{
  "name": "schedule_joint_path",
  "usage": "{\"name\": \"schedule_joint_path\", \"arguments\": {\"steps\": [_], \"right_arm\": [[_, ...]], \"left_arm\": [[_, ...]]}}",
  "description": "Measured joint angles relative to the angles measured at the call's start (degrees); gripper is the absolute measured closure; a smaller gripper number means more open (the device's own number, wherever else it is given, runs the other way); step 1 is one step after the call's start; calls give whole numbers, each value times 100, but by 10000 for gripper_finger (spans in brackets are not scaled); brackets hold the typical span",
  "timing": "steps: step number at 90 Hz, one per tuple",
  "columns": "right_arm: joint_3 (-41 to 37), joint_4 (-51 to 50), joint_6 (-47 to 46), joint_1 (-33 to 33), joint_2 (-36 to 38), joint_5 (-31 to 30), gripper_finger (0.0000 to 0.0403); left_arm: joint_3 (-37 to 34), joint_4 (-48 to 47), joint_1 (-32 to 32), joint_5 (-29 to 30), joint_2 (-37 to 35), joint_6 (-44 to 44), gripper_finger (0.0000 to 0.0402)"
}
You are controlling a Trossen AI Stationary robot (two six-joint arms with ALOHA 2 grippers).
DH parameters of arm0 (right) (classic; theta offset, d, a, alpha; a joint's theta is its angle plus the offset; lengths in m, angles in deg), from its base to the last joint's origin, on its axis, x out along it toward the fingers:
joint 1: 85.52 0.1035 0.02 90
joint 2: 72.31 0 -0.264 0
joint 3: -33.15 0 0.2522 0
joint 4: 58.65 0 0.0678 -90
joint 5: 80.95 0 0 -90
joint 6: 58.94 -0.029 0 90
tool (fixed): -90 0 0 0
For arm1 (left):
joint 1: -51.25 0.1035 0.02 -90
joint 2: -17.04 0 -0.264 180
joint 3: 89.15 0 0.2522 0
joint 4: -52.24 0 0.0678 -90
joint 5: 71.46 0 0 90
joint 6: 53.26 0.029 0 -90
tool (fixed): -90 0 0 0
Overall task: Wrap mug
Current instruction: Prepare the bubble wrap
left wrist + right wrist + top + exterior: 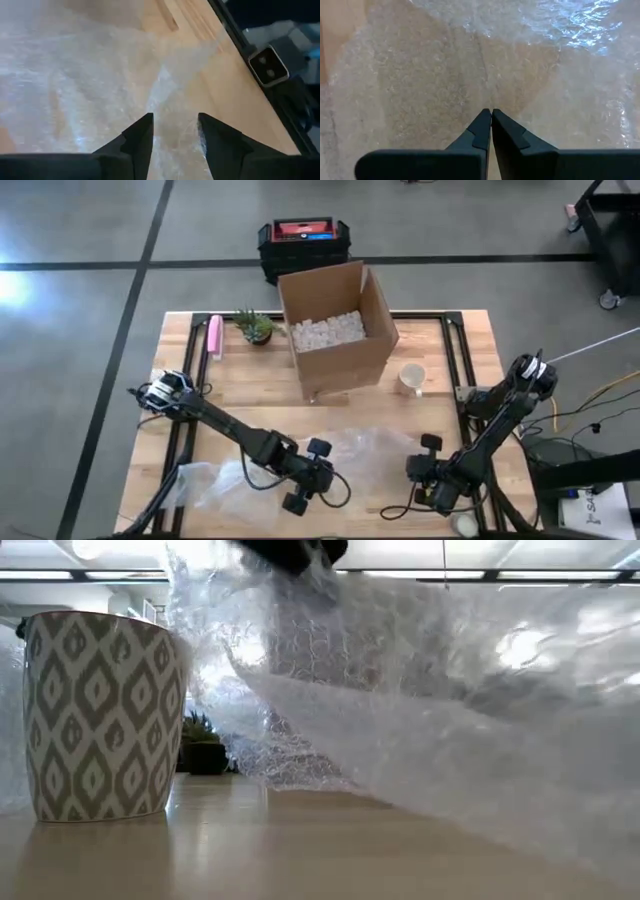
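High view: mug point(411, 378) beyond right pincer point(418, 470)

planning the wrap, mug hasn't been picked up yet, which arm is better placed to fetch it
Right. The mug stands on the table's right half, beside the cardboard box, on the right arm's side. The right gripper is over the bubble wrap, jaws shut. The left gripper sits farther away, jaws open.

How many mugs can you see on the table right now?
2 mugs: one on the table just right of the box, clear of the bubble wrap, and a patterned one near the front. Others could be hidden inside the box or under the wrap.
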Motion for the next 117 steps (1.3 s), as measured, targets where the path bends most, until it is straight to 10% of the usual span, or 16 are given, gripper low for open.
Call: {"name": "schedule_joint_path", "arguments": {"steps": [59, 84, 117], "right_arm": [[21, -55, 10, -2, 13, -1, 403], [727, -338, 760, 0, 836, -7, 403], [509, 1368, 2165, -368, 604, -2125, 403]], "left_arm": [[-63, -60, 150, 1096, 19, -34, 394], [415, -780, 216, 2825, -1079, -764, 401], [-23, -1036, 664, 3963, -2165, -2171, 401]]}}
